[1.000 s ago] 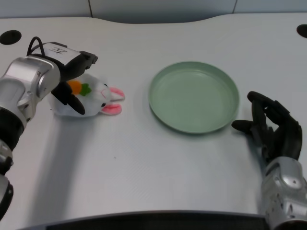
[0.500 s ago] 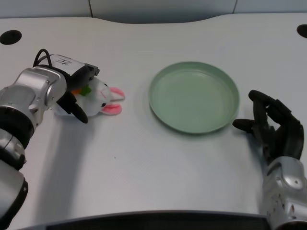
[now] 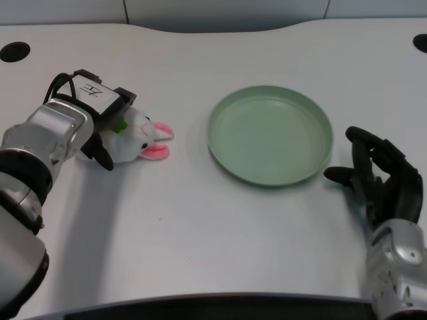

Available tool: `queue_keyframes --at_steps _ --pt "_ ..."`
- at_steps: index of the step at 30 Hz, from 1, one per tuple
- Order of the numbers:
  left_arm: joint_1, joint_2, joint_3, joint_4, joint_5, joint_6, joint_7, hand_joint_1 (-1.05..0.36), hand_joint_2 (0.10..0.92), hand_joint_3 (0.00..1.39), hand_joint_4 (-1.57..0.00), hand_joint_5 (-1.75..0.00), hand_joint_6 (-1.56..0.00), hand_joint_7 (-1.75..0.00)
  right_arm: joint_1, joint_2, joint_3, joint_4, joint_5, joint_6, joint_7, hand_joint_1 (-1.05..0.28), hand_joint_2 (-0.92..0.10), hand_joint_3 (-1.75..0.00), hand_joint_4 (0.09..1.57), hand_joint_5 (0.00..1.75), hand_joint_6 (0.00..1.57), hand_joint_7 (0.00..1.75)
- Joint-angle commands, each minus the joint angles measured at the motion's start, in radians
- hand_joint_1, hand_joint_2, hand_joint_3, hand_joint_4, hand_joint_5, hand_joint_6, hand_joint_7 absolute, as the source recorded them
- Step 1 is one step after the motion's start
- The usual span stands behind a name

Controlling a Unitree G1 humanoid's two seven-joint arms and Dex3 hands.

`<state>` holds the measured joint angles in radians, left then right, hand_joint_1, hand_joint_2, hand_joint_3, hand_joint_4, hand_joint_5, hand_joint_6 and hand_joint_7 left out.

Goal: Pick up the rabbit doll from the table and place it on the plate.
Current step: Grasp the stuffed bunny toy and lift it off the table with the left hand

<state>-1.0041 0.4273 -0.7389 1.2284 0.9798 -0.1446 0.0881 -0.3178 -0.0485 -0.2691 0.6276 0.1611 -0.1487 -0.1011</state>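
The white rabbit doll [image 3: 142, 136] lies on the table at the left, its pink ears pointing right toward the plate. My left hand [image 3: 105, 131] sits over the doll's body from the left. Its thumb is down along the near side and its other fingers curl over the far side, the hand still open. The wrist hides most of the doll's body and most of the fingers. The green plate [image 3: 227, 155] rests at the centre right with nothing on it, a short gap right of the doll's ears.
My right hand [image 3: 381, 179] rests on the table just right of the plate, idle. Round black holes sit in the tabletop at the far left [image 3: 14, 51] and far right [image 3: 420, 43]. The table's front edge runs along the bottom.
My left hand has lowered and closed in over the doll, now covering the orange part of its carrot patch. The forearm has swung inward. The doll and plate stay in place.
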Motion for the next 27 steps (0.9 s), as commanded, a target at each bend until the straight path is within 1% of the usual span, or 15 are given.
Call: queue_keyframes --at_steps 1,3,4,6,9,12,14,15,18,19,22,24,27 --pt "-0.01 -0.002 -0.012 0.022 0.006 -0.025 0.064 -0.86 0.852 0.0 -0.19 -0.08 -0.18 -0.04 0.019 0.001 0.002 -0.015 -0.001 0.01 -0.003 -0.32 -0.92 -0.29 0.76 1.16 0.78 0.44" --pt "-0.012 -0.005 -0.016 0.03 0.007 -0.026 0.074 -0.84 0.855 0.0 -0.2 -0.09 -0.19 -0.04 0.021 0.001 0.002 -0.019 0.001 0.008 0.0 -0.32 -0.92 -0.29 0.76 1.17 0.78 0.44" --pt "-0.013 -0.005 -0.018 0.033 0.007 -0.028 0.084 -0.84 0.856 0.0 -0.21 -0.09 -0.2 -0.04 0.022 0.001 0.001 -0.018 0.003 0.004 0.005 -0.32 -0.92 -0.28 0.76 1.17 0.78 0.44" --pt "-0.013 -0.008 -0.018 0.039 0.005 -0.03 0.099 -0.82 0.851 0.0 -0.22 -0.09 -0.21 -0.04 0.024 0.001 -0.001 -0.017 0.008 0.001 0.012 -0.32 -0.92 -0.28 0.77 1.17 0.78 0.44" --pt "-0.012 -0.012 -0.013 0.044 -0.002 -0.029 0.119 -0.79 0.835 0.0 -0.25 -0.11 -0.25 -0.04 0.025 0.0 -0.002 -0.014 0.008 -0.003 0.013 -0.33 -0.92 -0.27 0.77 1.16 0.79 0.44" --pt "-0.015 -0.018 -0.007 0.048 -0.01 -0.026 0.114 -0.77 0.832 0.0 -0.27 -0.12 -0.26 -0.04 0.026 0.001 -0.003 -0.018 0.009 0.001 0.013 -0.32 -0.92 -0.26 0.77 1.15 0.8 0.45" --pt "-0.017 -0.021 -0.004 0.051 -0.018 -0.027 0.102 -0.76 0.833 0.0 -0.3 -0.13 -0.27 -0.03 0.025 0.002 -0.006 -0.013 0.014 -0.001 0.016 -0.32 -0.92 -0.26 0.77 1.14 0.8 0.45" --pt "-0.018 -0.022 -0.004 0.052 -0.019 -0.028 0.095 -0.76 0.834 0.0 -0.31 -0.14 -0.27 -0.03 0.024 0.001 -0.006 -0.013 0.012 0.002 0.015 -0.32 -0.92 -0.26 0.77 1.14 0.8 0.45" --pt "-0.02 -0.025 -0.004 0.053 -0.022 -0.027 0.082 -0.75 0.846 0.01 -0.33 -0.14 -0.28 -0.03 0.024 0.0 -0.005 -0.012 0.01 0.004 0.014 -0.33 -0.92 -0.26 0.78 1.13 0.79 0.44" --pt "-0.021 -0.028 0.0 0.055 -0.029 -0.026 0.065 -0.75 0.847 0.01 -0.33 -0.15 -0.29 -0.03 0.025 0.0 -0.005 -0.018 0.012 0.008 0.015 -0.33 -0.92 -0.26 0.78 1.13 0.79 0.44" --pt "-0.027 -0.035 0.004 0.058 -0.039 -0.014 0.021 -0.75 0.855 0.01 -0.34 -0.14 -0.28 -0.02 0.028 0.0 -0.006 -0.028 0.015 0.013 0.017 -0.32 -0.92 -0.27 0.77 1.12 0.78 0.44" --pt "-0.03 -0.037 0.006 0.059 -0.045 -0.01 -0.002 -0.75 0.858 0.01 -0.34 -0.14 -0.29 -0.02 0.029 0.002 -0.007 -0.032 0.016 0.017 0.013 -0.31 -0.92 -0.27 0.77 1.12 0.78 0.44" --pt "-0.029 -0.037 0.002 0.059 -0.047 -0.004 -0.009 -0.76 0.857 0.0 -0.34 -0.13 -0.3 -0.02 0.032 0.004 -0.01 -0.036 0.024 0.018 0.017 -0.31 -0.92 -0.27 0.78 1.12 0.78 0.44"
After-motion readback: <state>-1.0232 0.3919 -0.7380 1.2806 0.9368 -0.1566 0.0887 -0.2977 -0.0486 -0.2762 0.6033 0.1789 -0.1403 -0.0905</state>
